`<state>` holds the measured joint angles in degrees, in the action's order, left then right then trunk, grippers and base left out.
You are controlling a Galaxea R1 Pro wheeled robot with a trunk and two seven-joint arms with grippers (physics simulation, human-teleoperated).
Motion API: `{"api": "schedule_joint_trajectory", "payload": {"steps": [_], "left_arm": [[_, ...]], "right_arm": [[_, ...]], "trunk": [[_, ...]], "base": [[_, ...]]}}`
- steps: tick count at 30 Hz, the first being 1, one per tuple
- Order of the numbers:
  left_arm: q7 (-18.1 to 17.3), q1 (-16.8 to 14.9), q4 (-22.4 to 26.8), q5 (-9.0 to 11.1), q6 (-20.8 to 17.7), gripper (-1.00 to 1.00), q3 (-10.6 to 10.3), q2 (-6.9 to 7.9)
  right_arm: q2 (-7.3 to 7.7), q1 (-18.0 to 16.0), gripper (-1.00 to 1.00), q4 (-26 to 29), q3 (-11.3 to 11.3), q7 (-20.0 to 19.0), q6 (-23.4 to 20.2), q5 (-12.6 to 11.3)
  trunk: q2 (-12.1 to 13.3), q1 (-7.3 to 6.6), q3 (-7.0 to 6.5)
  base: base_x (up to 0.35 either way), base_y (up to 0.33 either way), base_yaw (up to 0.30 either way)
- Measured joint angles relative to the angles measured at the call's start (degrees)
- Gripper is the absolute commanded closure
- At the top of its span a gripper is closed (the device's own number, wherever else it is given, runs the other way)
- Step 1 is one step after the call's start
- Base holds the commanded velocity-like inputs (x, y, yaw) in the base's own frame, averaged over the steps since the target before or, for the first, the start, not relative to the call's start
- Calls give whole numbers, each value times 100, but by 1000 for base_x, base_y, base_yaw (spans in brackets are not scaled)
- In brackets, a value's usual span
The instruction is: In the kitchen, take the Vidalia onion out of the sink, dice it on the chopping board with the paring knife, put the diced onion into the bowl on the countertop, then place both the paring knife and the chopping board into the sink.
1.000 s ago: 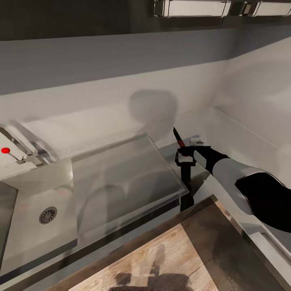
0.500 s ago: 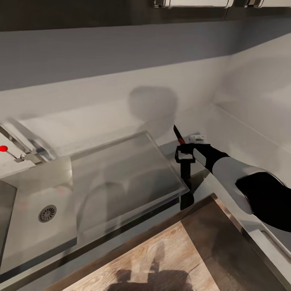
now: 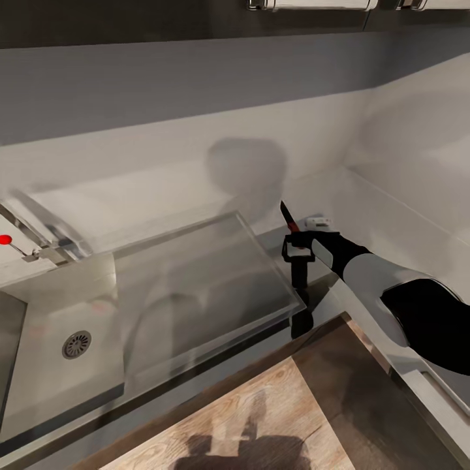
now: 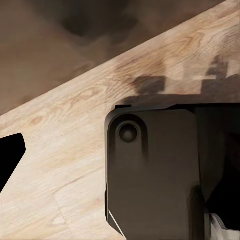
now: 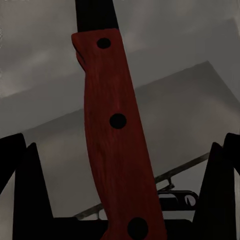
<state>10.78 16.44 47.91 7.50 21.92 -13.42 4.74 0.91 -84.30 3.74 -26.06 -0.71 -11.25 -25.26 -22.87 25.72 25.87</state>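
- Right gripper [image 3: 295, 243]: clenched on the knife [image 3: 288, 221] by its red handle; the dark pointed blade sticks up and away from the arm, above the grey surface [image 3: 365, 215] near the corner.
- Right wrist view: the handle [image 5: 117, 140] lies between the two dark fingers [image 5: 30, 190], a flat red slab with three dark rivets and a faint wood grain. Whether the pads touch it cannot be told from here.
- Left gripper: not discernible. Its wrist camera looks down on pale wood-grain floor [image 4: 60, 150] and a dark boxy part of the robot; finger state cannot be told.
- Sink [image 3: 72, 365]: brushed steel basin with a round perforated drain [image 3: 77, 344], lying to the robot's left, well apart from the knife. A flat drainboard [image 3: 209, 281] with a slightly raised rim sits between the two. The faucet's red knob [image 3: 6, 239] shows at the far left.
- Step in hand (judged): carrying the knife to the sink.
- Doing it well: keep the grasp firm and the blade pointed away; travel left over the drainboard with the blade held above its rim; lower into the basin before releasing, since steel on steel lets a slim knife skid.
- Wall [image 3: 196, 130]: smooth, pale, matt, carrying a soft rounded shadow.
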Motion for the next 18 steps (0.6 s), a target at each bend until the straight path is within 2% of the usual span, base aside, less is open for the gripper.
{"api": "schedule_joint_trajectory", "payload": {"steps": [1,18], "left_arm": [[0,0,0,0,0,-100,0,0],[0,0,0,0,0,-100,0,0]], "right_arm": [[0,0,100,0,0,0,0,-1],[-2,0,100,7,4,14,-7,-4]], "trunk": [[0,0,0],[1,0,0]], "base": [[0,0,0],[0,0,0]]}}
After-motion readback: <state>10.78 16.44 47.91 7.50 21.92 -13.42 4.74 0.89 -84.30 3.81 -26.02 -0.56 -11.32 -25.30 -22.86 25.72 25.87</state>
